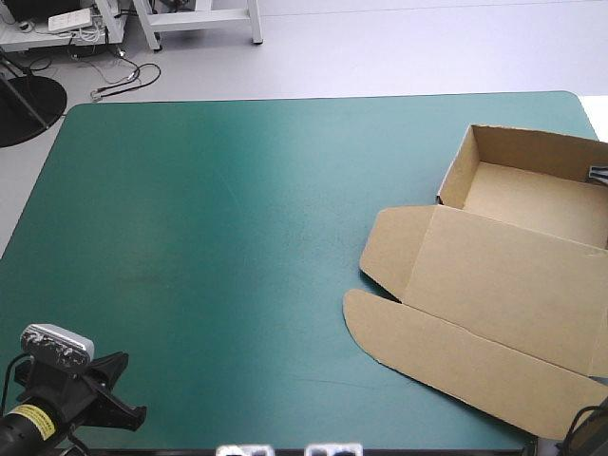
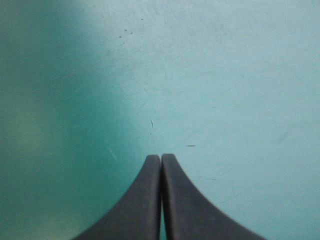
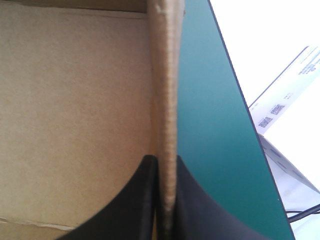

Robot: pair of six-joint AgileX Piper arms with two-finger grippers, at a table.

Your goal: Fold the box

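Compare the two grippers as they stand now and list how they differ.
The left gripper is shut on nothing, its fingers meeting in a point; the right gripper is shut on an upright wall of the box. The left gripper is over bare teal-green cover near the table's near left corner, well apart from the box; the right gripper is at the box, by the table's right edge. Shared: black fingers, with no wide gap between them.

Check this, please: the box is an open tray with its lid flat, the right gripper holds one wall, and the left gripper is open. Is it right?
Only the left gripper is wrong: it is shut, not open; the left wrist view shows its fingers meeting. The rest holds.
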